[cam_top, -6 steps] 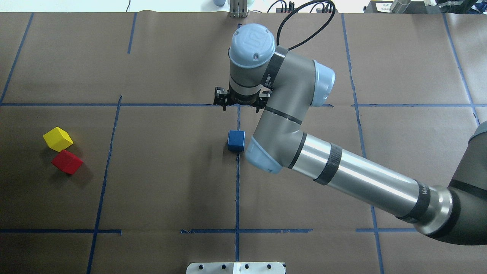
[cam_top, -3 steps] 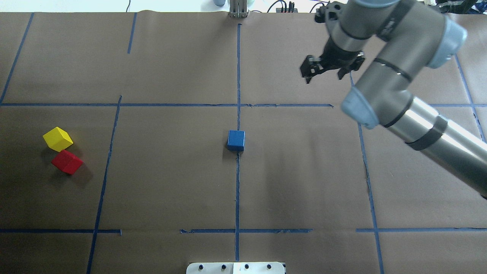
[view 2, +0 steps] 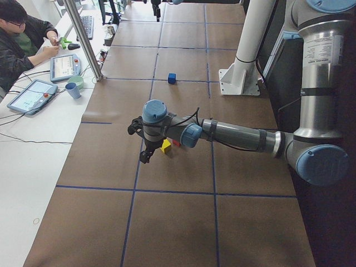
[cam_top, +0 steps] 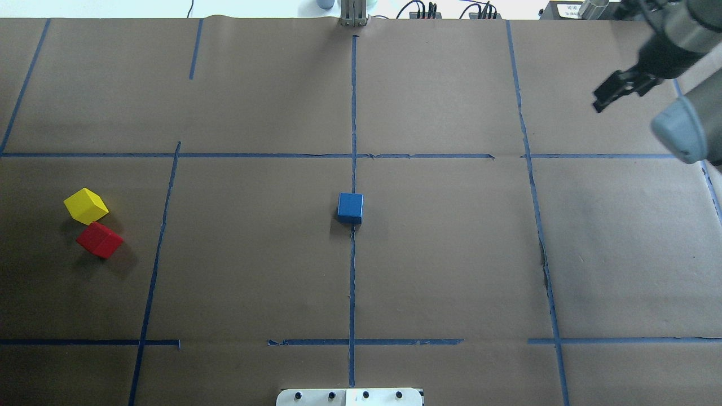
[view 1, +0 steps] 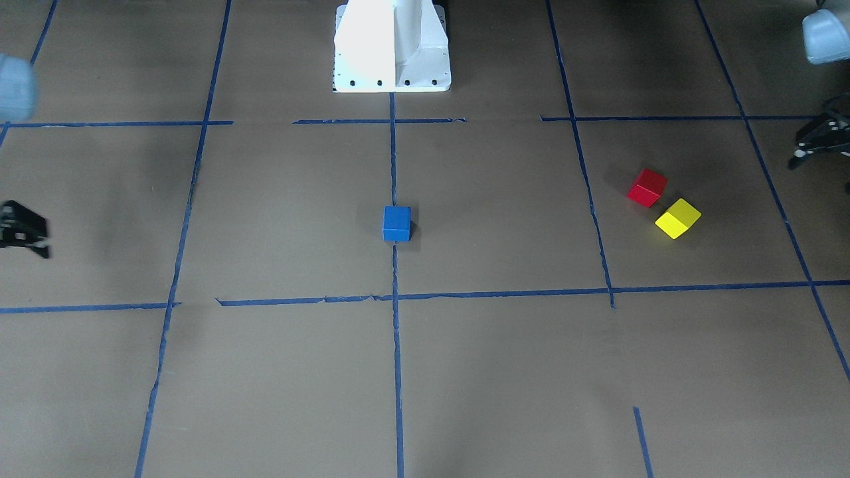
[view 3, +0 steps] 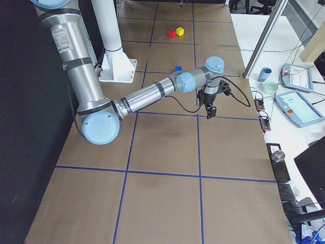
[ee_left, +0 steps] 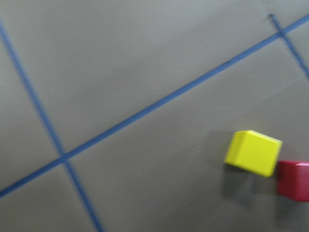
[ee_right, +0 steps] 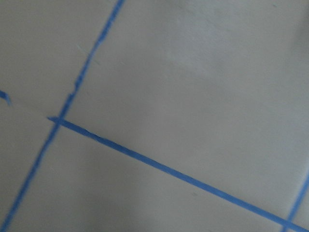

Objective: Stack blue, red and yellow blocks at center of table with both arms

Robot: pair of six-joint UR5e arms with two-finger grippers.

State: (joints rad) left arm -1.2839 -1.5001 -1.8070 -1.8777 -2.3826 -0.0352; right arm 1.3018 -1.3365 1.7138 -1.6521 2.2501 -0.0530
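The blue block (cam_top: pixel 350 207) sits alone at the table's centre, on one of the tape lines. The yellow block (cam_top: pixel 86 205) and the red block (cam_top: pixel 100 239) lie side by side at the far left, both turned at an angle. My right gripper (cam_top: pixel 608 95) is open and empty, high at the far right edge. My left gripper (view 1: pixel 805 151) is open and empty, just outside the two blocks at the table's end. The left wrist view shows the yellow block (ee_left: pixel 253 152) and the red block (ee_left: pixel 293 180) at its lower right.
Blue tape lines (cam_top: pixel 352 113) divide the brown paper table cover into squares. The robot's white base plate (cam_top: pixel 350 397) is at the near edge. An operator (view 2: pixel 19 44) sits at a side desk with tablets and cups beyond the far edge.
My right arm has swung from above the table's centre up and out to the far right edge. The blue block stays at the centre. The yellow and red blocks have not moved.
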